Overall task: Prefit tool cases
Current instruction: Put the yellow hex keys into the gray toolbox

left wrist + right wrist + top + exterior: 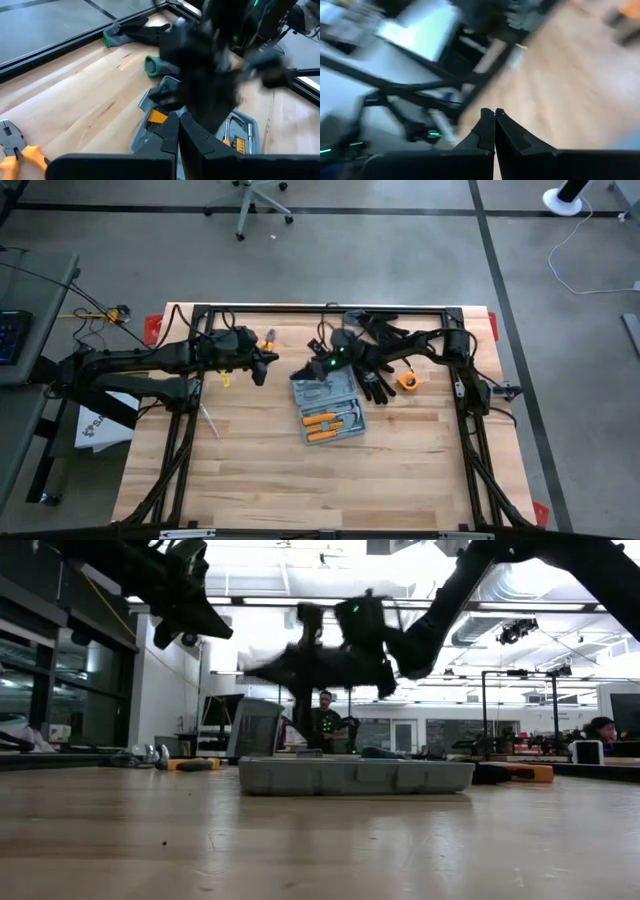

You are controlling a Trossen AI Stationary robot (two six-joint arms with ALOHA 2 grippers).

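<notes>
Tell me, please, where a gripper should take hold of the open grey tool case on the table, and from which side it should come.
Probably the case's raised rim. The tool case lies flat and open with tools inside, so its thin upright wall is the only part narrow enough for two fingers. Coming straight down from above on the long edge facing the left gripper looks clearest; black gloves crowd the opposite side.

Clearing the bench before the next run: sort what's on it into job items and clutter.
Job:
- open grey tool case holding orange-handled tools
- left gripper, shut, empty
- right gripper, shut, empty

Lying about:
- black work gloves
- orange tape measure
- orange-handled pliers
</notes>
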